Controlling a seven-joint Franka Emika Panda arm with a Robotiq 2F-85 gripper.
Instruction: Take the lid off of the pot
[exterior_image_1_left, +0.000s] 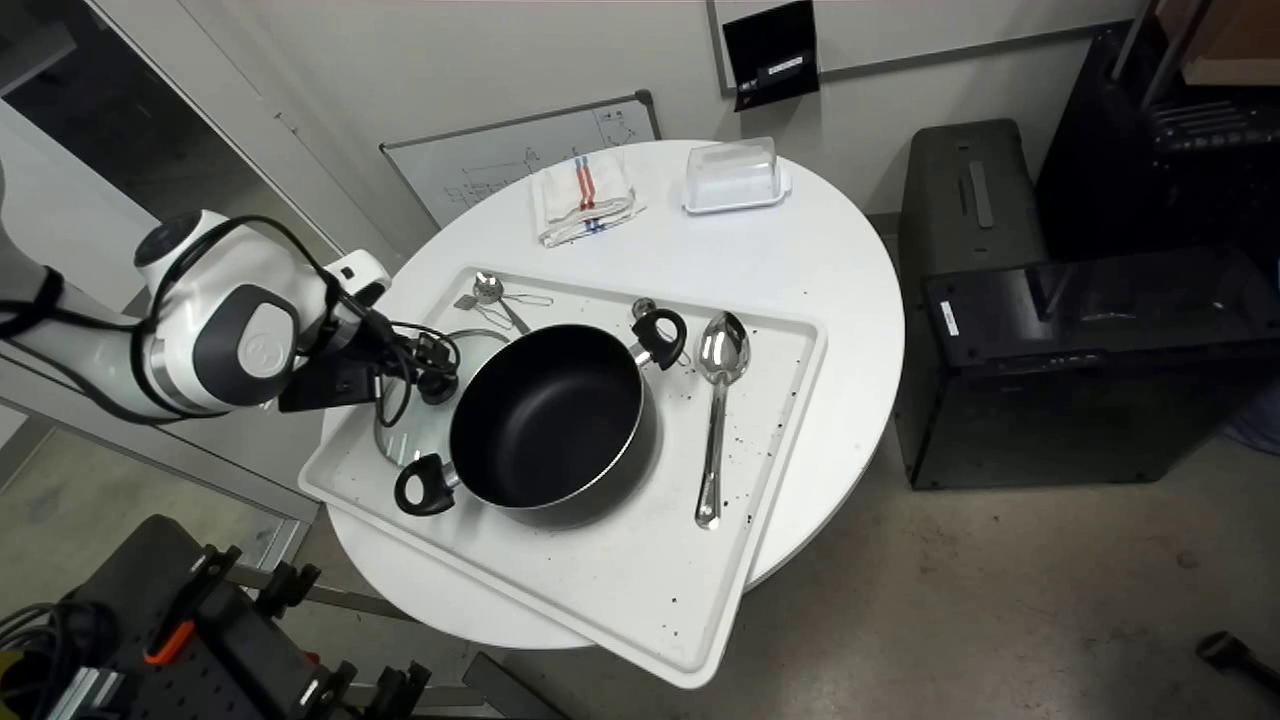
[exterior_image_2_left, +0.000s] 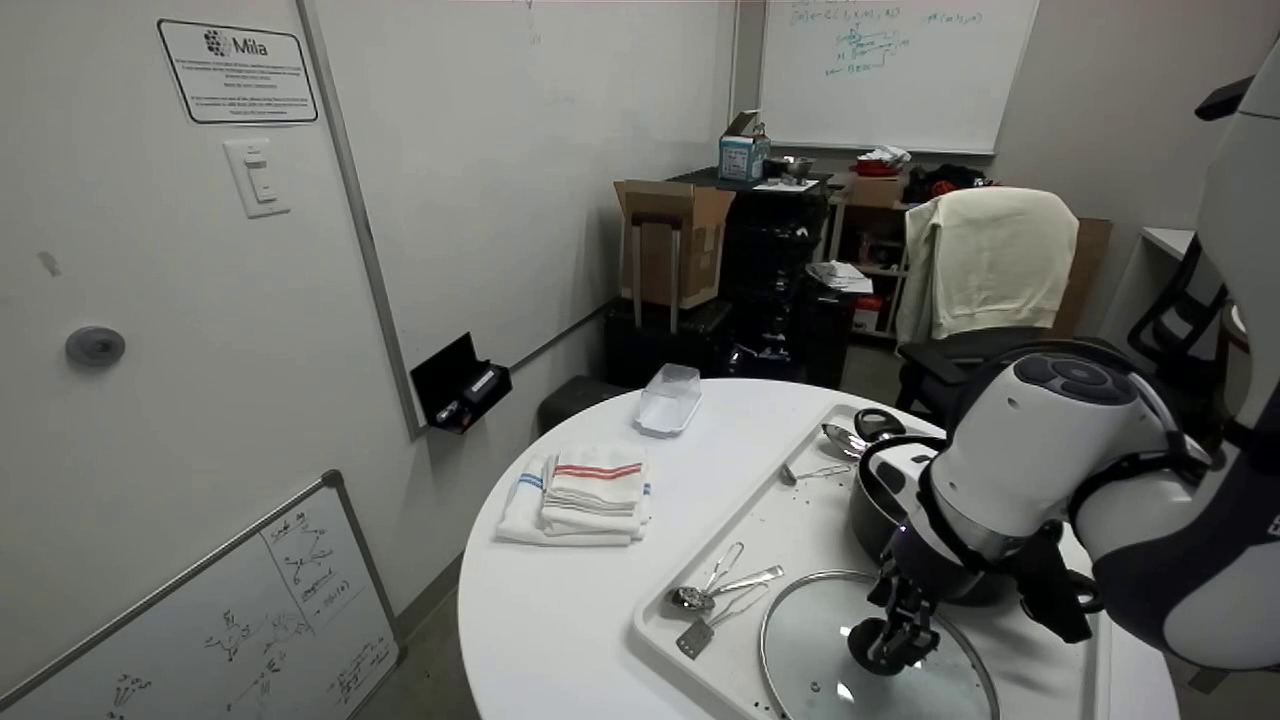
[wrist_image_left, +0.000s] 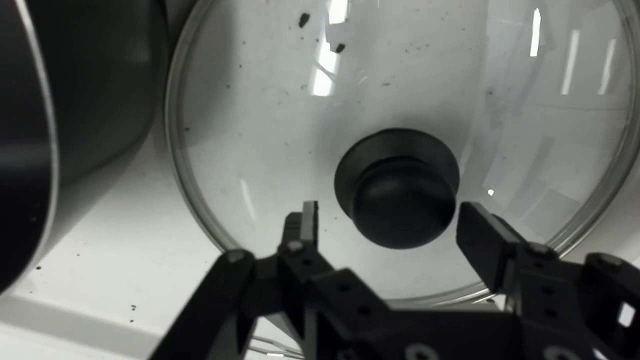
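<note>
The glass lid (exterior_image_1_left: 405, 440) lies on the white tray beside the black pot (exterior_image_1_left: 560, 415), not on it. The pot stands open and its inside looks empty. The lid (exterior_image_2_left: 820, 640) and pot (exterior_image_2_left: 872, 515) show in an exterior view too. In the wrist view the lid (wrist_image_left: 270, 150) fills the middle, with its black knob (wrist_image_left: 402, 210), and the pot wall (wrist_image_left: 100, 90) is at the left. My gripper (wrist_image_left: 387, 207) is open at the knob. The right finger is close beside the knob; a gap shows at the left finger. Whether the right finger touches it, I cannot tell.
The white tray (exterior_image_1_left: 640, 610) overhangs the round table's front edge. A metal spoon (exterior_image_1_left: 716, 430) lies on the pot's far side from my arm. Small utensils (exterior_image_2_left: 705, 600) lie near the lid. Folded towels (exterior_image_1_left: 585, 197) and a clear-covered dish (exterior_image_1_left: 735, 178) stand behind the tray.
</note>
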